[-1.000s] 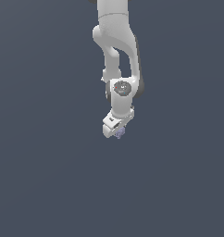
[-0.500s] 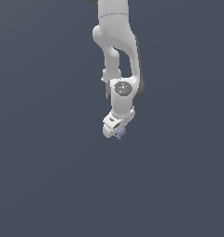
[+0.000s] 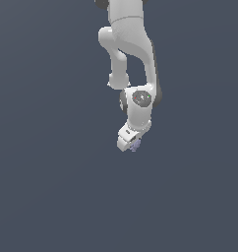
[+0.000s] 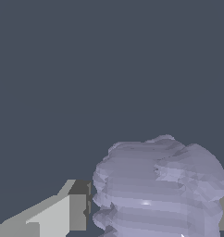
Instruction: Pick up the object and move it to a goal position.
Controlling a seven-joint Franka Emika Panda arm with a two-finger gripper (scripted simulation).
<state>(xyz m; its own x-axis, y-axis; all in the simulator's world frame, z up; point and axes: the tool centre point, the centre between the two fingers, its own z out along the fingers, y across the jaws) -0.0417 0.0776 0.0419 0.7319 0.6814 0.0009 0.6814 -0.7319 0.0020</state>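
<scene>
While the claw point(image 3: 131, 145) hangs at the end of the down-reaching arm point(image 3: 133, 54), it appears pinched on the object point(image 3: 135, 145), a small pale lavender-blue lump that peeks out at the claw's tip on the exterior view's right side. The wrist view backs this up: the object point(image 4: 160, 187) fills the space close under the camera, with 1 pale finger point(image 4: 63, 213) pressed to one flank and a sliver of the other finger just showing at the opposite flank (so the 2 fingers bracket it, touching or very nearly so).

Around the claw lies only flat slate-grey ground, with no marker of a goal to be seen in either view. Whether the object rests on a worktop or is already off it cannot be told, since no shadow or edge gives the height.

By my reading, the grasp is made and the carry to the goal is the step in hand. The next move calls for holding the squeeze firm on this lumpy, irregular shape, which could twist or slip between flat pads, and travelling smoothly without jerks.
</scene>
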